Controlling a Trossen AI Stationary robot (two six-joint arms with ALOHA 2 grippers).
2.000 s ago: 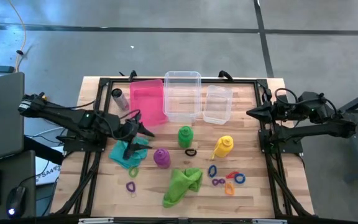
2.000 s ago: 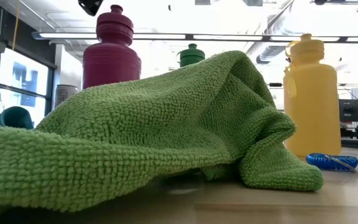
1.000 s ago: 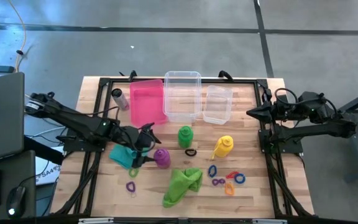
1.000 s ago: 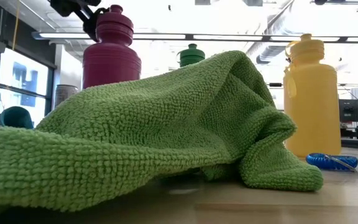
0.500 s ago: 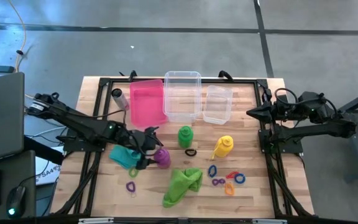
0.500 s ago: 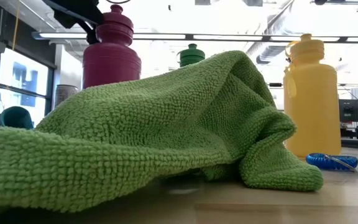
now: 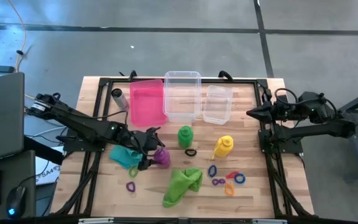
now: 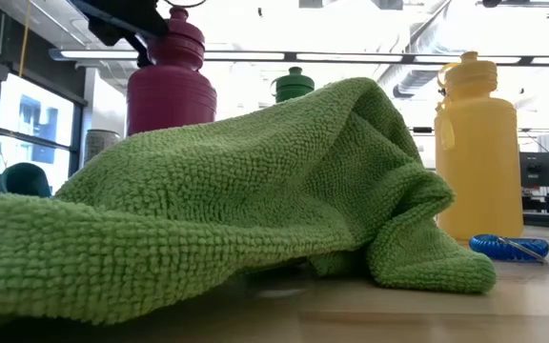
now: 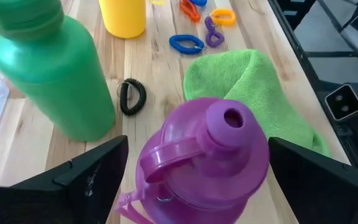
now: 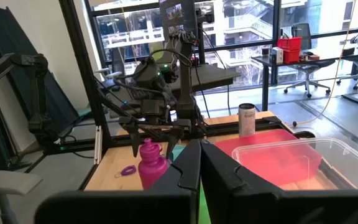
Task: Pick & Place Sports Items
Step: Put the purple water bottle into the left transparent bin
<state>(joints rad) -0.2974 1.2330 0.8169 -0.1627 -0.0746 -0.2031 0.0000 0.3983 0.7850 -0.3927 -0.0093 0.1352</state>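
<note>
One purple bottle (image 9: 204,155) stands upright on the bench (image 7: 260,186), btwn the teal cloth (image 7: 124,155) and the lime green cloth (image 7: 182,185), w/ the green bottle (image 9: 48,68) near behind it. Left gripper (image 7: 152,148) is at the bottle, jaws wide apart, one on each side of its neck, not gripping. Step: grasp approach. Next move probably calls for squeezing in on the neck, then a lift toward a bin. Right gripper (image 7: 251,112) waits at the bench's right edge, jaws fully closed, empty.
</note>
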